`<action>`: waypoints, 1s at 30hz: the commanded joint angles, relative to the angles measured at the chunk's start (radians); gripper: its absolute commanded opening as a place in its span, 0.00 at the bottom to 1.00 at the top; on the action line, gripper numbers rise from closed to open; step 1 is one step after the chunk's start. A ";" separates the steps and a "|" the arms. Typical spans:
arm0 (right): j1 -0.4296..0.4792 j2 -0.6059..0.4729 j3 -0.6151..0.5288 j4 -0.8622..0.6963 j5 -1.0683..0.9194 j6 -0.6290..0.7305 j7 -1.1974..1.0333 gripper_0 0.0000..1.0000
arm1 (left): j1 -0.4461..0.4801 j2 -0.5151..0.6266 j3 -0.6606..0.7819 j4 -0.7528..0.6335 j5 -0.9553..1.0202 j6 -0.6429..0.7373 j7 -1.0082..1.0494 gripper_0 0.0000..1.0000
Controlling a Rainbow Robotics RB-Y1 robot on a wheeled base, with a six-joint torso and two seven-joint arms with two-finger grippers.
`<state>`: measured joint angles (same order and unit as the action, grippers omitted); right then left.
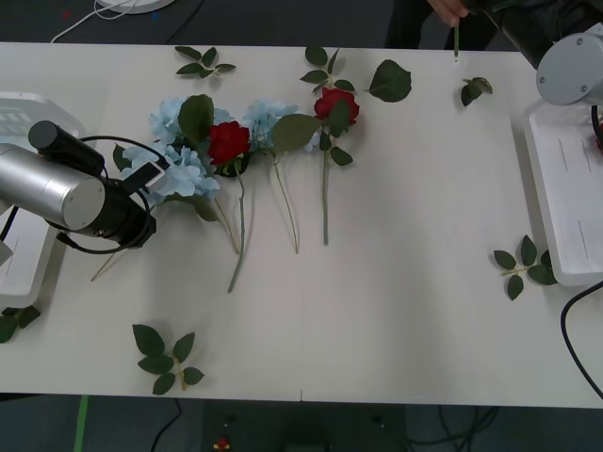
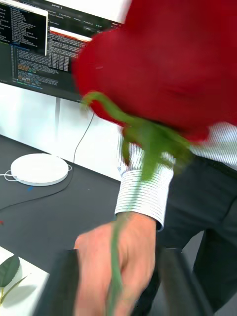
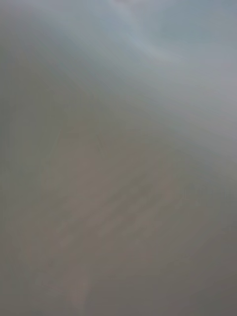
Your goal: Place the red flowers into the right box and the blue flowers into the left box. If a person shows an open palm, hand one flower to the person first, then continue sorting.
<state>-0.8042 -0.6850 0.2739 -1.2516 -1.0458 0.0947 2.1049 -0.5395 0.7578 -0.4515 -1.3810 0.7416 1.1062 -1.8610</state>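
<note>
White tabletop [image 1: 377, 320] beneath, the right fingers [image 2: 180, 291] stand apart around a rose stem [image 2: 114, 261] that a person's hand [image 2: 116, 266] grips (left fingers: cannot tell), red flowers [image 1: 229, 143] and blue flowers [image 1: 179, 169] upper left, right box [image 1: 565, 188] at right edge.

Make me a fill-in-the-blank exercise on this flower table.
1. The red roses lying on the table number ___.
2. The left gripper hovers over the ___ flowers.
3. At the right gripper, jaws open, a person's hand grips the stem of a ___ rose.
Missing words: two; blue; red.
</note>
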 commanded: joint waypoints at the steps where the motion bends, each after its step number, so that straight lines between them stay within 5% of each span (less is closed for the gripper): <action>1: 0.000 0.015 -0.021 -0.038 -0.011 -0.015 -0.011 1.00 | 0.007 -0.011 0.007 -0.007 -0.010 -0.009 0.088 0.00; 7: 0.005 -0.030 -0.028 -0.054 -0.049 0.106 -0.051 1.00 | 0.007 -0.011 0.007 -0.007 -0.010 -0.009 0.088 0.00; 21: 0.053 -0.241 -0.130 -0.057 -0.197 0.859 -0.322 1.00 | 0.009 -0.008 0.016 -0.006 0.012 -0.012 0.086 0.00; 30: 0.013 -0.151 -0.130 -0.095 0.082 1.102 -0.556 1.00 | -0.016 -0.005 0.359 -0.162 0.030 0.287 0.072 0.00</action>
<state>-0.7547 -0.8764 0.1652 -1.3100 -1.0258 1.1522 1.6467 -0.5370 0.7560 -0.2632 -1.4483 0.7641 1.3096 -1.8609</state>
